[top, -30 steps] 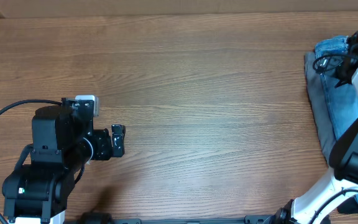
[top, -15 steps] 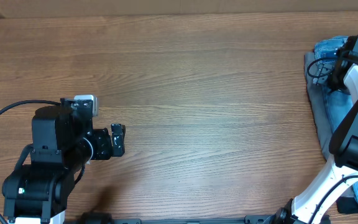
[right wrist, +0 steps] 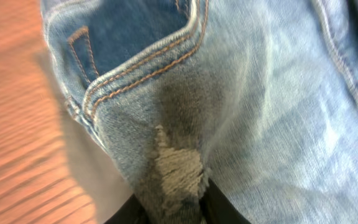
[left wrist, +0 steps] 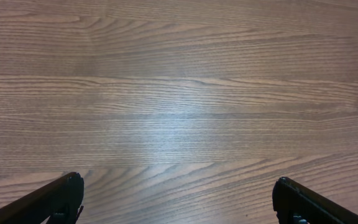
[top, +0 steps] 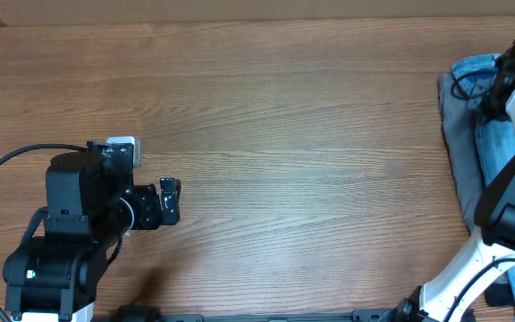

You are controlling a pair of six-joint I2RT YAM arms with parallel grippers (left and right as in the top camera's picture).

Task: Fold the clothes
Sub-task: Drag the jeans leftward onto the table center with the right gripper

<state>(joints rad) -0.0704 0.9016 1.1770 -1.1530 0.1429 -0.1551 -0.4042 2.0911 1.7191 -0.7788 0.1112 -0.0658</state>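
The light blue jeans [top: 488, 157] lie at the table's far right edge, partly under my right arm. In the right wrist view the denim [right wrist: 272, 106] fills the frame, with an orange-stitched pocket at the top left. A fold carrying the white distressed spot [right wrist: 178, 167] is pinched between the black fingers [right wrist: 226, 209] of my right gripper [right wrist: 174, 210], which is shut on the jeans. My left gripper [top: 170, 201] rests far off on the left, jaws wide open over bare wood, its fingertips [left wrist: 64, 198] holding nothing.
Plain gray trousers [top: 454, 134] lie under the jeans, their edge showing left of the denim. A black cable [top: 7, 161] loops from the left arm's base. The wooden table [top: 311, 161] stretches between the two arms.
My right gripper has closed on a fold of the jeans at the distressed spot, after dipping toward the waistband. The left arm has not moved.
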